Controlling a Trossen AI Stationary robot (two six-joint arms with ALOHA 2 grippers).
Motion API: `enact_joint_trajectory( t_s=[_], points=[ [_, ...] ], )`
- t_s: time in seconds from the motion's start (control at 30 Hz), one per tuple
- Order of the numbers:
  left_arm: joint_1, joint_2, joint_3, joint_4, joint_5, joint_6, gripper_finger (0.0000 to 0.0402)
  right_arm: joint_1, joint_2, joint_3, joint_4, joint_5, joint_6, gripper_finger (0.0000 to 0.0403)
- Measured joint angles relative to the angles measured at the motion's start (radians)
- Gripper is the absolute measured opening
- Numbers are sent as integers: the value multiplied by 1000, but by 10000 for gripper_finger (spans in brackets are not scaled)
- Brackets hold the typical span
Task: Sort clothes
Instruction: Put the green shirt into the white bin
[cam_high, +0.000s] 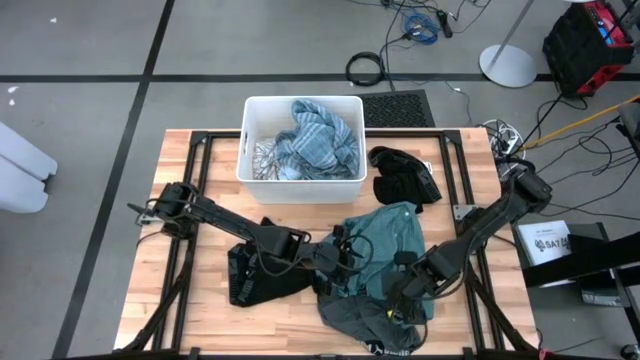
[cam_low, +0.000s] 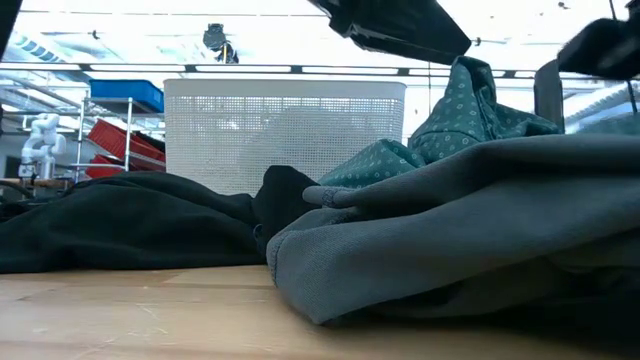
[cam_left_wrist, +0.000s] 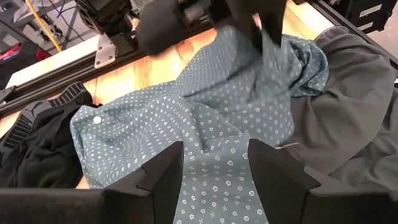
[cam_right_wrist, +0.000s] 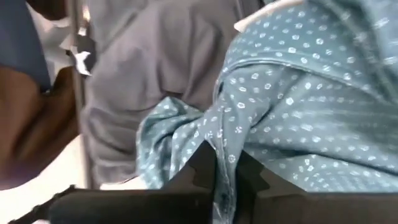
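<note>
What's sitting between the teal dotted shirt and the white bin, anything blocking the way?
Nothing visible does. The right gripper is shut on the teal dotted shirt, and only bare table lies between it and the white bin. The black garment lies off beside the bin. The bin already holds blue striped clothes.

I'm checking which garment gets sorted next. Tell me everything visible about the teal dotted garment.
The teal dotted garment is thin soft fabric printed with small pale ring dots, crumpled near the table's middle, in front of the white bin. It lies partly over a grey garment. The right gripper has pinched a fold and lifts it into a peak; the left gripper hovers open above it.
</note>
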Motion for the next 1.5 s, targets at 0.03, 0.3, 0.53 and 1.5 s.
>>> enact_joint_trajectory(
  t_s=[0.03, 0.3, 0.53, 1.5],
  points=[
    [0, 0, 0, 0, 0, 0, 190, -1, -7, 26, -31, -2, -1, 11],
    [2, 0, 0, 0, 0, 0, 190, -1, -18, 401, -364, 5, -36, 2],
    [2, 0, 0, -1, 0, 0, 190, 3, -19, 701, -500, 6, -76, 1],
    [-85, -51, -1, -190, -288, -199, 189, -270, -19, 1135, -712, 311, 29, 0]
  ],
)
